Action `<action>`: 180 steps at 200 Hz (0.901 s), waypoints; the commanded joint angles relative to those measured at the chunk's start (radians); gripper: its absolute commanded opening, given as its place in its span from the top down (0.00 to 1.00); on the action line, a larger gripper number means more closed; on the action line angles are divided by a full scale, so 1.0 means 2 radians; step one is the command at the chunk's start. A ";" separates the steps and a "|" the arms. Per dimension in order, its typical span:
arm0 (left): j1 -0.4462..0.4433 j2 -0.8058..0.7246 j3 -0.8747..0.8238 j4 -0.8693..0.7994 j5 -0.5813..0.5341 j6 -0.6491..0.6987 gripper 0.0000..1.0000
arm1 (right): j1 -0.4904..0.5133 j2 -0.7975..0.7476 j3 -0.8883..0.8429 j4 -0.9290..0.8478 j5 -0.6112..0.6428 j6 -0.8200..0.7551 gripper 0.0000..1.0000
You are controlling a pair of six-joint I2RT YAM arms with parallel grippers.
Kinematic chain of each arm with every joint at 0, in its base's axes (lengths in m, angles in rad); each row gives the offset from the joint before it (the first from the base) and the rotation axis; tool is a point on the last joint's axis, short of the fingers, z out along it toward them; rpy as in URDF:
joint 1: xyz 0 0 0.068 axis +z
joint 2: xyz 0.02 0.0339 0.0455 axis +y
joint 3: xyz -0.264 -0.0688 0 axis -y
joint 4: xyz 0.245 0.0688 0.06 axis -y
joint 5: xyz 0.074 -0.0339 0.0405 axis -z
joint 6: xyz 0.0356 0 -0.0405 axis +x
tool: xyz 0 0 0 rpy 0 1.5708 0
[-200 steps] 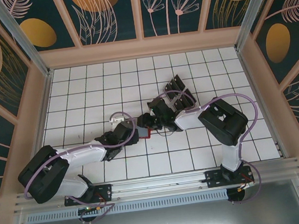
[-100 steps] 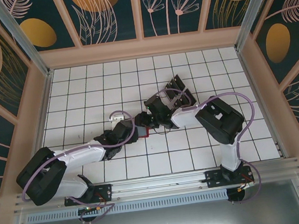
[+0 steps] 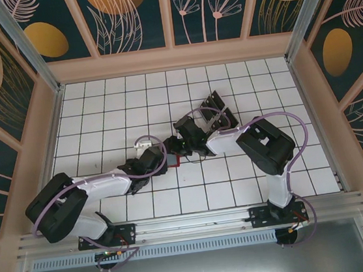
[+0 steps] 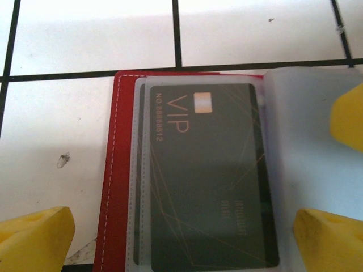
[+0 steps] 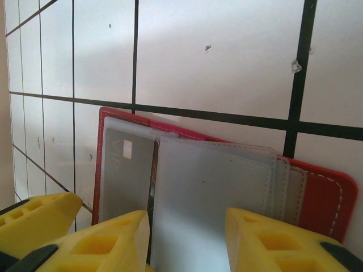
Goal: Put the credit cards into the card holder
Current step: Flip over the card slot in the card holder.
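White tiles with black grid lines cover the table (image 3: 100, 112). On my overhead feed the card holder (image 3: 174, 160) lies open near the middle, with both grippers at it. My left gripper (image 4: 181, 241) is spread wide, one finger left of the holder and the other over its clear sleeves, holding nothing. A black VIP credit card (image 4: 207, 175) sits in the holder's clear sleeve (image 4: 140, 170). My right gripper (image 5: 190, 243) has its fingers parted, and a clear flap (image 5: 215, 187) stands between them.

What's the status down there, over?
Left gripper open over the red wallet. Right gripper open at its clear sleeves. One black card tucked inside. Nothing blocking.
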 commanded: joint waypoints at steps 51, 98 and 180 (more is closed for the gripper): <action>0.003 -0.011 -0.041 -0.004 -0.039 -0.063 0.02 | -0.001 -0.044 -0.008 -0.019 0.032 -0.009 0.59; 0.004 -0.007 -0.047 0.004 -0.035 -0.069 0.02 | -0.002 -0.044 -0.013 -0.018 0.031 -0.005 0.59; 0.003 -0.006 -0.051 0.010 -0.031 -0.067 0.01 | 0.001 -0.022 -0.014 -0.009 0.031 0.000 0.59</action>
